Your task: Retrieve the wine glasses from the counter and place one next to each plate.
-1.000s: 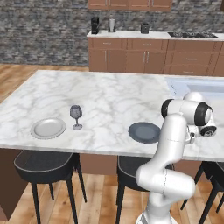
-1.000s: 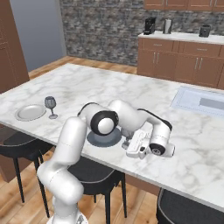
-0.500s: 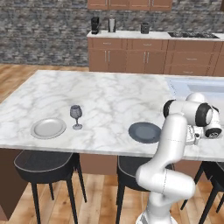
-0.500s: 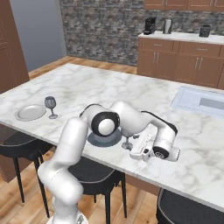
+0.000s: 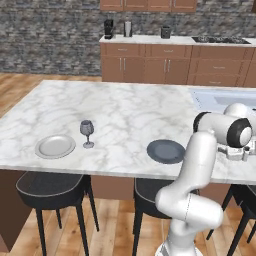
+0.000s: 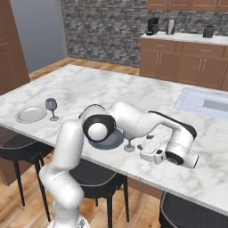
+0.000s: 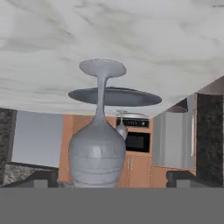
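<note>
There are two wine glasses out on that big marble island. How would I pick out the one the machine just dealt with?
Start at the white marble counter and find the dark slate plate near its front edge. The smoky grey wine glass stands upright right beside that plate, with the open claw close to it. The other wine glass stands far off beside the pale plate.

The robot arm [image 6: 133,122] is white, smooth and shiny, made of thick round tubes. Big black rings and black round caps sit at its joints. Its base is a fat white lump. The hand [image 6: 156,151] is a pale boxy block with little dark fingertips [image 7: 41,178].
</note>
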Controlling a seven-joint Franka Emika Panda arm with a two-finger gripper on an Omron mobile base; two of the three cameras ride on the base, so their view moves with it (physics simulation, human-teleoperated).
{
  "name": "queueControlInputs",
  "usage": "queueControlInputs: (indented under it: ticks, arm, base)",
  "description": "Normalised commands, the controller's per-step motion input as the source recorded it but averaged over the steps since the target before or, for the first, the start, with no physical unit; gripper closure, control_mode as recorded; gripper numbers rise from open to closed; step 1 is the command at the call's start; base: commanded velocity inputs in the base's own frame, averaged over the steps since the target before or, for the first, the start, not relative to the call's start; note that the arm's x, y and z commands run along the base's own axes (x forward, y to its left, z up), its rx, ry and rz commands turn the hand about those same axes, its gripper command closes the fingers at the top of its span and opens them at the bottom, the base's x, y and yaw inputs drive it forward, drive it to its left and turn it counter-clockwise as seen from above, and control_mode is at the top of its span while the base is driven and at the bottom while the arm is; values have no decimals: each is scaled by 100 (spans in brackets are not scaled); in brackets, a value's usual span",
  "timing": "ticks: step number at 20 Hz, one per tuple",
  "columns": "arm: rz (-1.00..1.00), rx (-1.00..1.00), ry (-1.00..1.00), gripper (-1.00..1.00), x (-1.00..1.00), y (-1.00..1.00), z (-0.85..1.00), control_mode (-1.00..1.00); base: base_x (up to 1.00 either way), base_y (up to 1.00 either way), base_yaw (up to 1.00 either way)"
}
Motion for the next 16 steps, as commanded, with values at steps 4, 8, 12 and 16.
queueControlInputs:
  ticks: [4, 8, 12, 16]
  arm:
    - [-7, -2, 0, -100, -68, 38, 84, -100]
    - [0, -4, -10, -100, -42, 87, 44, -100]
    - [0, -7, -16, -100, -9, 83, 21, -100]
    - [0, -9, -24, -100, -2, 72, 43, -100]
  base:
    - [0, 0, 0]
    - [0, 0, 0]
    - [0, 0, 0]
    - [0, 0, 0]
